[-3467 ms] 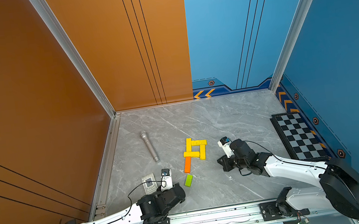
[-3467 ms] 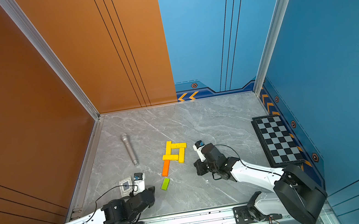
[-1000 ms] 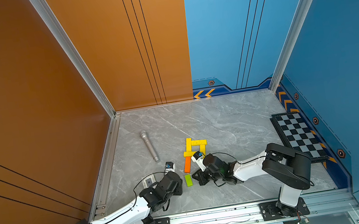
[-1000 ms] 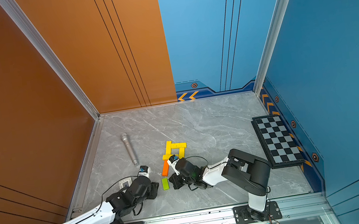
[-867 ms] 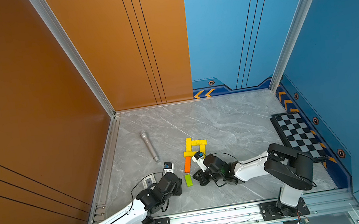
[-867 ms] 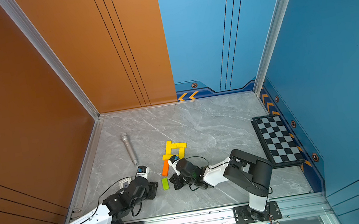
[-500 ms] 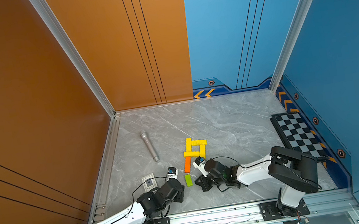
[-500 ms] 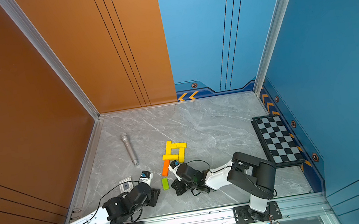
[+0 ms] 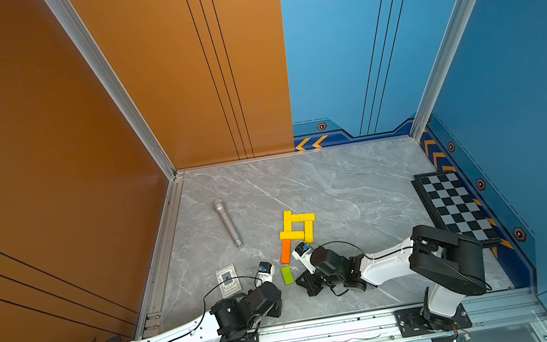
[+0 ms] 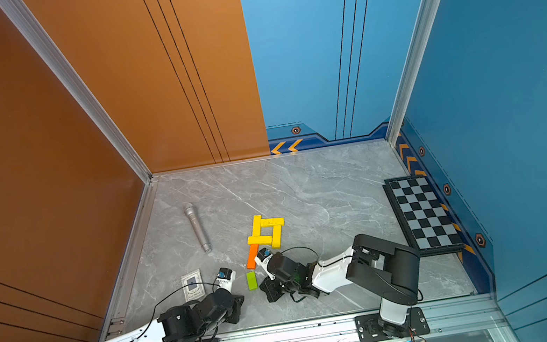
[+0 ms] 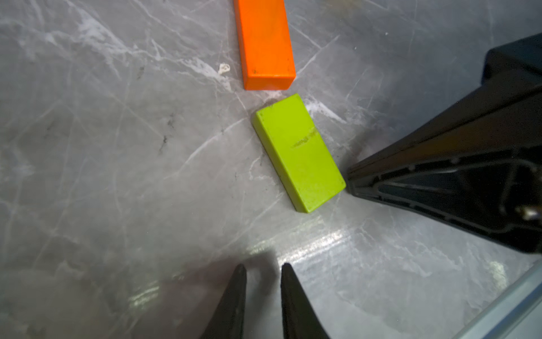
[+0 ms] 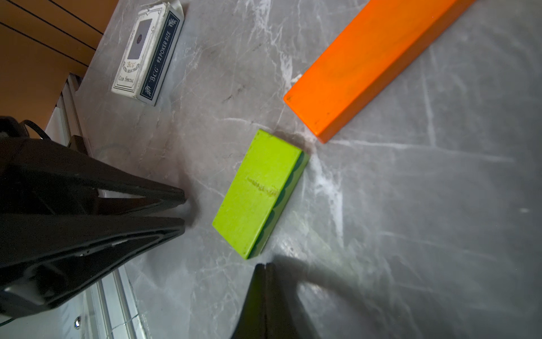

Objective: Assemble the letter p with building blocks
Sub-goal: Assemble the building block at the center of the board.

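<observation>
Two pincers flank the lime green block (image 11: pixel 299 152): the left pincer (image 11: pixel 262 268), tips slightly apart and empty, and the right pincer (image 12: pixel 265 265), tips pressed together, just beside its corner. The block lies on the table (image 9: pixel 358 185), lower middle in both top views, just below the orange bar (image 9: pixel 286 251), which meets the yellow square loop (image 9: pixel 287 223).

We are seeing the orange block (image 11: pixel 265 44) running off both wrist views' edges; the card box (image 9: pixel 228 281) print is looking too small in a top view.
</observation>
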Tool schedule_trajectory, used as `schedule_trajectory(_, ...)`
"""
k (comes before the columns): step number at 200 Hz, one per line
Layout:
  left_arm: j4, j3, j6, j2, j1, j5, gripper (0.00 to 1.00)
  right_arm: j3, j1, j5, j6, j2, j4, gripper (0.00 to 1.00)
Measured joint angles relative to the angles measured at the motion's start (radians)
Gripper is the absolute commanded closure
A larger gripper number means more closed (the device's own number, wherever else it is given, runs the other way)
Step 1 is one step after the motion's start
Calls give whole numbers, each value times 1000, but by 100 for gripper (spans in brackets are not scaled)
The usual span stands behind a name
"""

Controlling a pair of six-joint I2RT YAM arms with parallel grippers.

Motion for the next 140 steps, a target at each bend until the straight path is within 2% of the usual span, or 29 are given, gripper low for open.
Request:
schedule_trajectory(52, 166, -18, 7, 80, -5, 4, 74, 0, 0, 0, 2, 0, 1, 100)
schedule_trajectory(140, 233, -18, 21, 128, -5, 13, 75, 13, 0, -5, 2, 16, 8, 100)
